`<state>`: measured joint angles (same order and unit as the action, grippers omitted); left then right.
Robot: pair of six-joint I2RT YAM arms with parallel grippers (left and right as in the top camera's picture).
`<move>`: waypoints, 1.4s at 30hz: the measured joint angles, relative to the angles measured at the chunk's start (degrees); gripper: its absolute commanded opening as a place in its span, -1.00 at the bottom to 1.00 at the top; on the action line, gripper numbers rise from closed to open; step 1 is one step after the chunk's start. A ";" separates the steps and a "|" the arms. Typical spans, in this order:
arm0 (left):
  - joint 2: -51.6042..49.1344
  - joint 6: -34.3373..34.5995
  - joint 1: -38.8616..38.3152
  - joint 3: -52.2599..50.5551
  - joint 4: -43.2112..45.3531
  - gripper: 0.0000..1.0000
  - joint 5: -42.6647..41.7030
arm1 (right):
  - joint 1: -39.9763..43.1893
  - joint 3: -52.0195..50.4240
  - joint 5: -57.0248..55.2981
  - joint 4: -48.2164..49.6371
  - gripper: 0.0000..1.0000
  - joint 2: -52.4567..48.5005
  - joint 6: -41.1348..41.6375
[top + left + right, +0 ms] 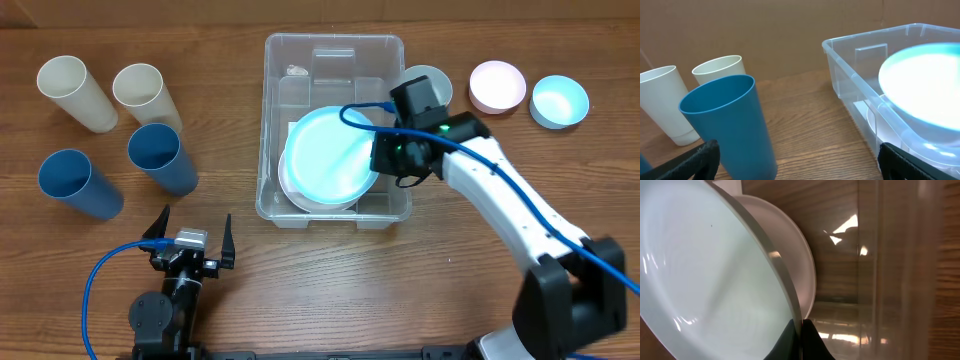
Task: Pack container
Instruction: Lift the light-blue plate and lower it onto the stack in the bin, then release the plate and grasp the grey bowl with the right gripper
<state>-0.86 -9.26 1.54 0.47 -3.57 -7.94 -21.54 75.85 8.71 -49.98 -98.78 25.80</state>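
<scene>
The clear plastic container (335, 60) stands at the table's middle back, also in the left wrist view (850, 75) and right wrist view (900, 270). My right gripper (378, 152) is shut on the rim of a pale blue plate (328, 155), holding it tilted inside the container above a white plate (300, 190); the right wrist view shows the fingers (801, 340) pinching the blue plate (705, 270) with the white plate (790, 255) behind. My left gripper (190, 240) is open and empty at the front left, its fingers (800, 160) wide apart.
Two cream cups (75, 92) (143, 92) and two blue cups (78, 183) (160, 157) stand left of the container. A grey bowl (432, 82), a pink bowl (497, 85) and a light blue bowl (559, 101) sit at the back right.
</scene>
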 measured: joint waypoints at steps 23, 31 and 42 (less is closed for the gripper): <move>0.00 0.00 0.00 0.00 0.02 1.00 0.00 | -1.11 8.09 2.91 -6.73 0.38 -4.26 -7.61; 0.02 -0.02 0.00 0.00 0.00 1.00 0.00 | -1.33 26.16 -3.80 -15.28 0.49 -4.59 -7.26; 0.02 0.00 0.00 0.00 0.02 1.00 0.00 | 16.44 28.96 -17.42 -8.39 0.63 -4.59 0.76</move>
<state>-0.84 -9.26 1.54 0.47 -3.55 -7.94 -5.10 104.81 -8.71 -58.37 -103.37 26.57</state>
